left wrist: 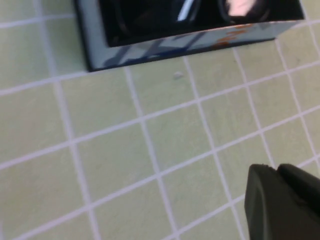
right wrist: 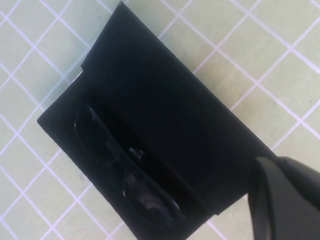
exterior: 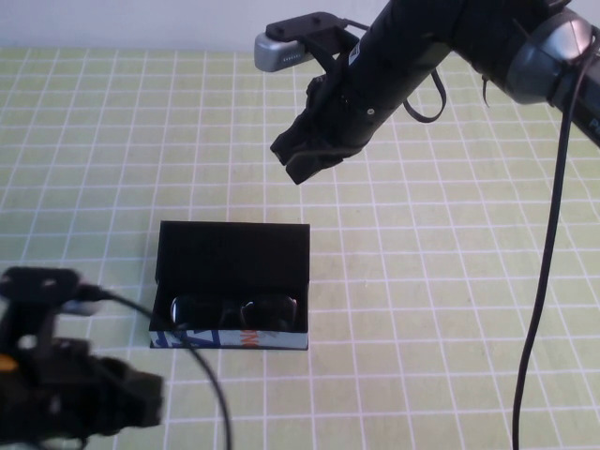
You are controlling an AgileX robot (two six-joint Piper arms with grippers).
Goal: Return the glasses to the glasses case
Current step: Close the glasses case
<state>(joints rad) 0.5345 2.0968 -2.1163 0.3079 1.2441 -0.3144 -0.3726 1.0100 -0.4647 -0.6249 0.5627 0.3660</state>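
A: What fills the frame?

B: The green gridded table. At lower centre the glasses case lies with its lid folded open away from the robot, so the tray faces up.

A: And the glasses?

B: Already inside, along the near wall, lenses up. The lid is not yet shut, I judge.

A: The arms?

B: The right gripper hangs at upper centre, pressed together, holding nothing. The left gripper sits lower left, closed.

Both arms matte black; right end effector carries grey camera housing, black cables; left end effector black.
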